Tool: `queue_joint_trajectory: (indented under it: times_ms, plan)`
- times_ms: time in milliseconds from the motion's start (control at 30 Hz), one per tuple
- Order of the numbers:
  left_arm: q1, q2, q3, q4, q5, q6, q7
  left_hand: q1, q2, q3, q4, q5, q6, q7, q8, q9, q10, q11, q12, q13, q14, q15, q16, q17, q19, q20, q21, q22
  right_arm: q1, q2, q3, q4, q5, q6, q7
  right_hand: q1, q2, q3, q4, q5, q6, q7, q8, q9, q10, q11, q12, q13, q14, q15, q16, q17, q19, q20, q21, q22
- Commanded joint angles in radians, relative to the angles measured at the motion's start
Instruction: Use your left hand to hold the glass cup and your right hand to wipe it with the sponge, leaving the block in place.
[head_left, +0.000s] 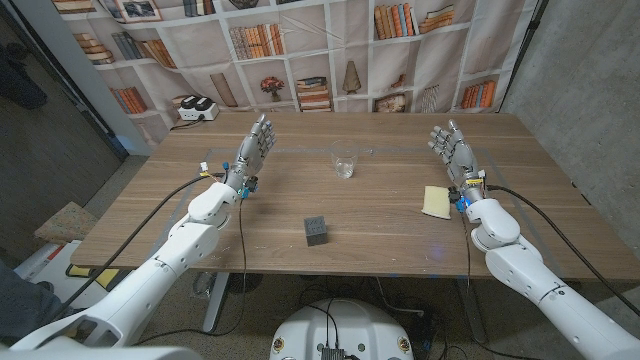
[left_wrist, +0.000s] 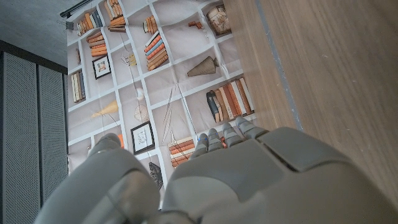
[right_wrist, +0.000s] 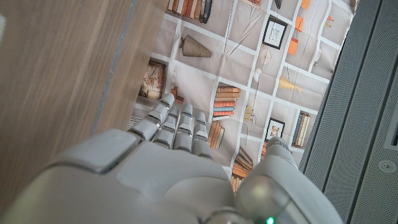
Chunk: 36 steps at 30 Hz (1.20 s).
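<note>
The left hand (head_left: 256, 142) stands with fingers apart, holding nothing, as does the right hand (head_left: 452, 148); the small clear glass cup (head_left: 345, 161) stands between them mid-desk; a hasty left grasp could topple it; reaching for the yellow rectangular sponge (head_left: 436, 202), just beside the right wrist, the arm could nudge the dark grey cube block (head_left: 316, 230) nearer the desk's front edge.

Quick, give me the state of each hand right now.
Left hand: open, holding nothing, apart from the glass cup.
Right hand: open, holding nothing; the sponge lies on the table beside its wrist.
</note>
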Motion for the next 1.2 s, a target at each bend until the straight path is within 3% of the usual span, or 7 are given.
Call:
queue_joint_trajectory:
  times_ms: [33, 333, 400, 600, 1000, 1200]
  plan:
    - [0.048, 0.031, -0.014, -0.073, 0.024, 0.016, 0.055, 0.003, 0.004, 0.004, -0.004, 0.008, 0.008, 0.003, 0.006, 0.002, 0.01, -0.002, 0.006, 0.005, 0.008, 0.0, 0.004, 0.001, 0.005, 0.001, 0.009, 0.004, -0.088, -0.027, 0.034, -0.07, -0.057, 0.032, -0.045, 0.02, 0.004, 0.007, -0.009, 0.008, 0.021, -0.007, 0.008, 0.006, 0.022, -0.016, 0.006, 0.001, 0.026, -0.012, 0.012, 0.001, 0.029, -0.029, 0.01, 0.003]
    - [0.098, 0.064, -0.046, -0.145, 0.02, 0.029, 0.092, 0.013, 0.009, 0.004, -0.008, 0.009, 0.025, 0.008, 0.009, 0.002, 0.026, 0.003, 0.009, 0.005, 0.02, 0.005, 0.005, 0.001, 0.015, 0.006, 0.011, 0.005, -0.149, -0.059, 0.07, -0.14, -0.156, 0.013, -0.12, 0.031, 0.008, 0.01, -0.017, 0.008, 0.039, -0.022, 0.01, 0.006, 0.044, -0.026, 0.009, 0.001, 0.047, -0.026, 0.011, 0.0, 0.052, -0.037, 0.011, 0.004]
    - [0.102, 0.068, -0.048, -0.156, 0.023, 0.029, 0.095, 0.016, 0.011, 0.004, -0.009, 0.009, 0.027, 0.008, 0.009, 0.002, 0.029, 0.004, 0.009, 0.005, 0.022, 0.005, 0.005, 0.001, 0.02, -0.003, 0.012, 0.005, -0.163, -0.064, 0.08, -0.153, -0.178, 0.011, -0.136, 0.034, 0.01, 0.011, -0.018, 0.008, 0.04, -0.024, 0.009, 0.006, 0.047, -0.026, 0.009, 0.001, 0.048, -0.028, 0.01, 0.0, 0.056, -0.039, 0.011, 0.004]
    - [0.114, 0.083, -0.051, -0.181, 0.031, 0.038, 0.098, 0.022, 0.015, 0.005, -0.011, 0.01, 0.033, 0.009, 0.01, 0.002, 0.034, 0.001, 0.009, 0.005, 0.028, 0.003, 0.005, 0.001, 0.023, -0.006, 0.012, 0.004, -0.205, -0.062, 0.111, -0.172, -0.24, 0.027, -0.183, 0.044, 0.015, 0.015, -0.024, 0.01, 0.042, -0.019, 0.007, 0.006, 0.041, -0.013, 0.004, 0.001, 0.05, -0.033, 0.006, 0.0, 0.065, -0.051, 0.011, 0.003]
    - [0.134, 0.103, -0.058, -0.229, 0.04, 0.083, 0.133, 0.035, 0.023, 0.007, -0.015, 0.01, 0.048, 0.012, 0.011, 0.002, 0.049, 0.008, 0.01, 0.005, 0.042, 0.004, 0.005, 0.001, 0.036, -0.003, 0.014, 0.004, -0.272, -0.031, 0.167, -0.194, -0.339, 0.058, -0.255, 0.059, 0.023, 0.021, -0.033, 0.011, 0.047, -0.022, 0.005, 0.006, 0.053, -0.024, 0.003, 0.001, 0.068, -0.05, 0.007, 0.0, 0.087, -0.063, 0.011, 0.003]
    - [0.132, 0.104, -0.059, -0.228, 0.036, 0.073, 0.118, 0.04, 0.026, 0.007, -0.017, 0.009, 0.053, 0.013, 0.011, 0.002, 0.055, 0.009, 0.01, 0.005, 0.047, 0.004, 0.005, 0.001, 0.038, -0.003, 0.013, 0.004, -0.325, -0.031, 0.211, -0.262, -0.487, -0.018, -0.343, 0.064, 0.023, 0.021, -0.037, 0.01, 0.059, -0.028, 0.007, 0.007, 0.065, -0.032, 0.005, 0.001, 0.078, -0.05, 0.006, 0.0, 0.098, -0.066, 0.011, 0.003]
